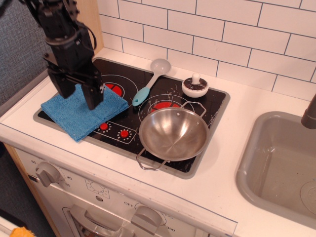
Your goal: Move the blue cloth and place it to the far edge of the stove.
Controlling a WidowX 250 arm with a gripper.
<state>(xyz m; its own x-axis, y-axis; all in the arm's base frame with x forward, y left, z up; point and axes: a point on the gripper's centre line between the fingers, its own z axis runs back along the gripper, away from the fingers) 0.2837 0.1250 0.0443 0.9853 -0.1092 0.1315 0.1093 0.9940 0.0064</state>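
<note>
We see the gripper [77, 96] hanging over the blue cloth [81, 112], its two dark fingers spread apart and pointing down, with nothing between them; one finger [93, 96] stands out plainly against the cloth while the other sits toward the cloth's left side; whether the tips touch the fabric we cannot tell; the black arm rises from the gripper toward the upper left, in front of the wooden side panel [85, 24]. The blue cloth lies folded and flat on the left front part of the stove [217, 106], its near corner reaching over the grey rim toward the white counter [237, 163]; a red burner mark shows just beside its right edge. On the right front of the stove sits a steel pan [173, 133], empty, with wire handles at its near-left and far side; behind it, near the stove's far right corner, stands a small white mushroom-shaped piece [195, 86]; a spoon [150, 81] with a light-blue handle and a pale bowl lies across the far middle of the stove, its handle tip almost touching the cloth. A grey sink [281, 168] sits in the counter to the right; white tiles [237, 29] cover the wall behind.
</note>
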